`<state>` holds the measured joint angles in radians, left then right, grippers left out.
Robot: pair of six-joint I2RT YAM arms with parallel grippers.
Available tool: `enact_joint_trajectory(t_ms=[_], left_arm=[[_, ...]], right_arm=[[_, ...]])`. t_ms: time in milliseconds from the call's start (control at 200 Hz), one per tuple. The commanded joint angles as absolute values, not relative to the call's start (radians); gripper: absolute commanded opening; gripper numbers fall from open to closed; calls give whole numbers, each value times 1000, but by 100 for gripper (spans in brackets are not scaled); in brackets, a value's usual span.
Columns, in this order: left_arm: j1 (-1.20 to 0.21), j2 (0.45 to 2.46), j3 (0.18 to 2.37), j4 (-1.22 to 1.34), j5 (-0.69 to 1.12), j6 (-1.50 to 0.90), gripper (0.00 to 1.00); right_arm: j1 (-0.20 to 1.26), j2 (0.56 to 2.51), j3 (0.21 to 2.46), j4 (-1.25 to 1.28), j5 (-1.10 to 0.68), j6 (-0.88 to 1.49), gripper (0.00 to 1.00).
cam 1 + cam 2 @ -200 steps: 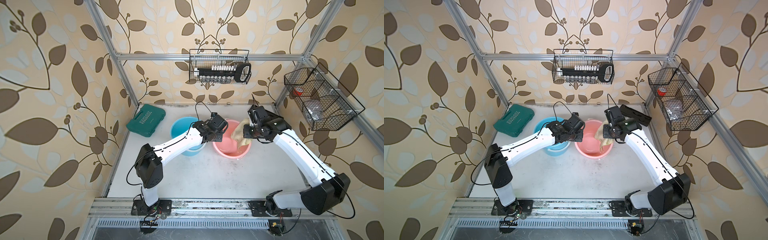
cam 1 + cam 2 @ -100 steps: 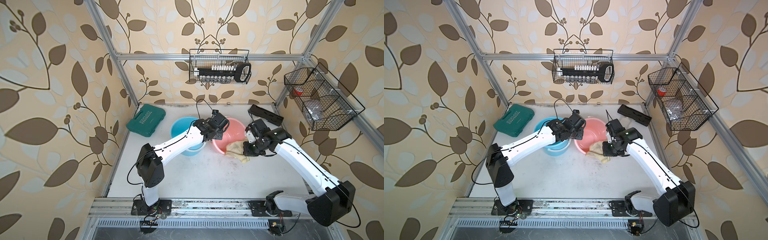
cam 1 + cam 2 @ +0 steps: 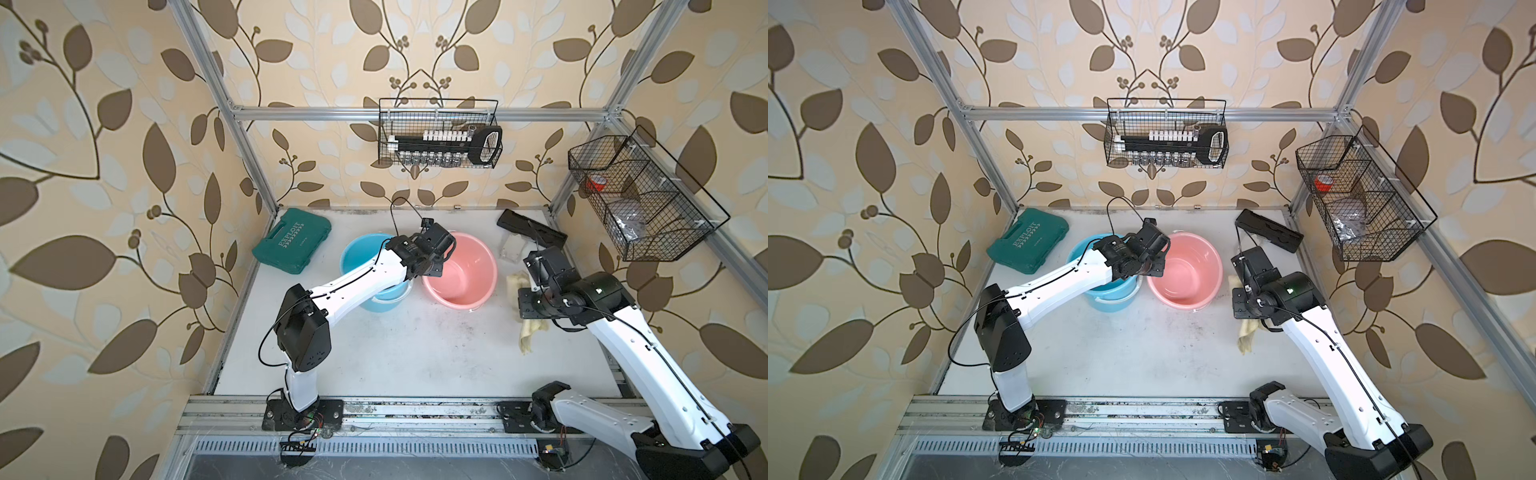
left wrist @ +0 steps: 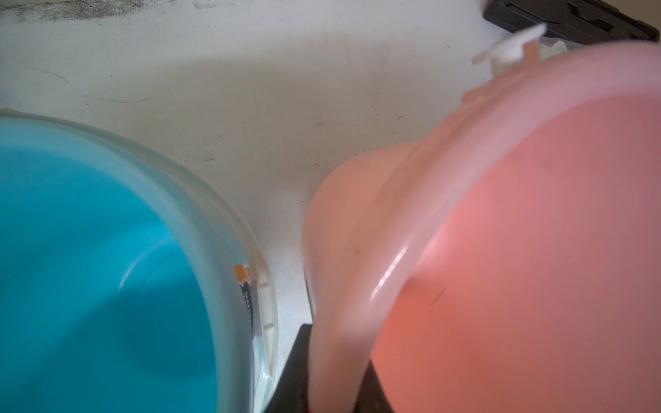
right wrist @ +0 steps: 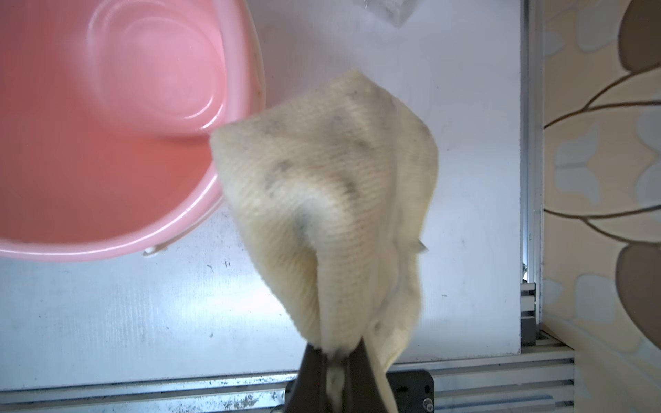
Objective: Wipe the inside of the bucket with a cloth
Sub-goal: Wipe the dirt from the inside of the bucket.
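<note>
Ribbed, stained cloth (image 5: pixel 322 200); glossy round bucket (image 5: pixel 89 178)

Leaf-patterned wallpaper (image 3: pixel 124 104), aluminium frame (image 3: pixel 332 113), scuffed white tabletop (image 3: pixel 415 353), wire baskets (image 3: pixel 386 124)

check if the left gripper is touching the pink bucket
Touching. In the left wrist view the rim of the pink bucket runs down between the dark fingers of the left gripper, pressed against both with no gap.

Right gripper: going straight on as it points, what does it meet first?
Right gripper, shut on the cloth, points down: probably bare table beside the pink bucket; depth unclear.
</note>
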<state>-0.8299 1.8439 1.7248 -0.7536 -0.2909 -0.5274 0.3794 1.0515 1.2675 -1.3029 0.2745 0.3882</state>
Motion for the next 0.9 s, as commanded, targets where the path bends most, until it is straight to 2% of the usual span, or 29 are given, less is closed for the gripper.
enact_joint_trajectory(t_ms=[0, 170, 320, 510, 675, 895], left_arm=[[-825, 1845, 1757, -693, -272, -526, 0], [-825, 1850, 1735, -665, -218, -516, 0], [-825, 1848, 1728, -646, -163, -522, 0], [-825, 1842, 1711, -624, -104, -543, 0], [-825, 1845, 1710, -620, -64, -552, 0], [-825, 1838, 1709, -625, -31, -561, 0]], right_arm=[[396, 1029, 1327, -1165, 171, 360, 0], [398, 1112, 1346, -948, -150, 386, 0], [398, 1221, 1352, -841, -199, 400, 0], [400, 1334, 1348, -790, -104, 357, 0], [409, 1401, 1285, -766, 90, 284, 0], [439, 1383, 1169, -679, 184, 272, 0]])
